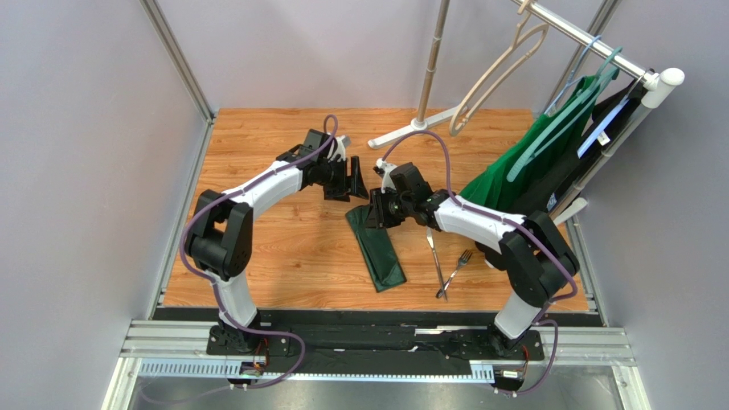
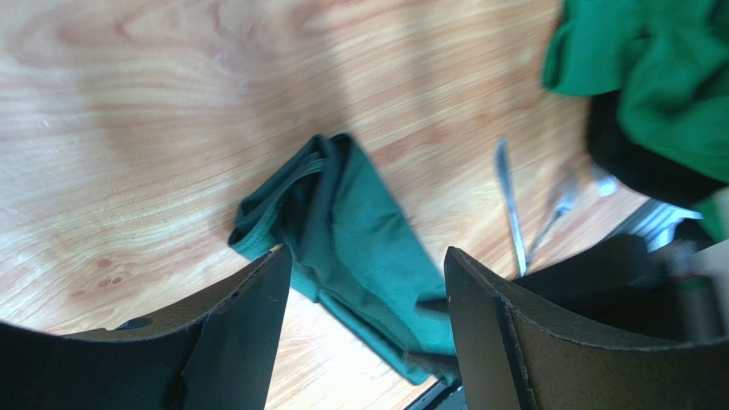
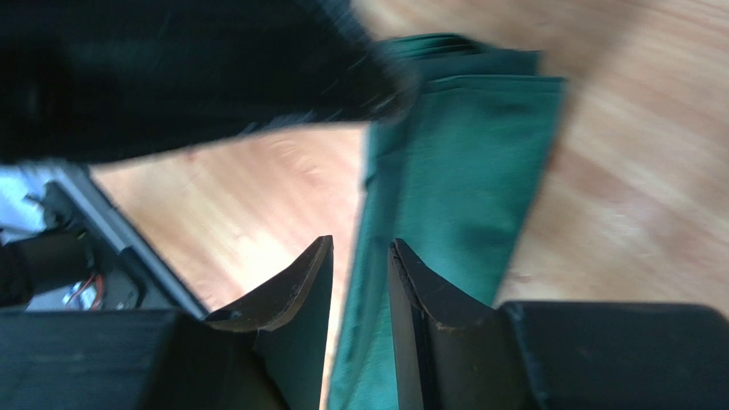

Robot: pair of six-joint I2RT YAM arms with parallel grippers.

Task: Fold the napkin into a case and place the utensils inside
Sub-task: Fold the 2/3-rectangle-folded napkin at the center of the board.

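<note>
The dark green napkin (image 1: 382,256) lies on the wooden table, folded into a narrow strip that forms the case. My left gripper (image 1: 352,184) hovers just beyond the strip's far end. Its jaws (image 2: 366,252) stand wide open over the cloth (image 2: 359,231), holding nothing. My right gripper (image 1: 374,214) is over the strip's far end. Its jaws (image 3: 360,243) are open only a narrow gap, above the cloth's (image 3: 466,154) left edge and not gripping it. The utensils, a knife (image 1: 433,252) and a fork (image 1: 456,269), lie right of the strip, also seen as knife (image 2: 508,205) and fork (image 2: 549,224).
A clothes rack stands at the back right with its base (image 1: 411,128) on the table. It carries a brighter green garment (image 1: 513,171) and a cream hanger (image 1: 496,73). That garment (image 2: 650,68) hangs close to the right arm. Metal rails (image 1: 376,342) line the near edge.
</note>
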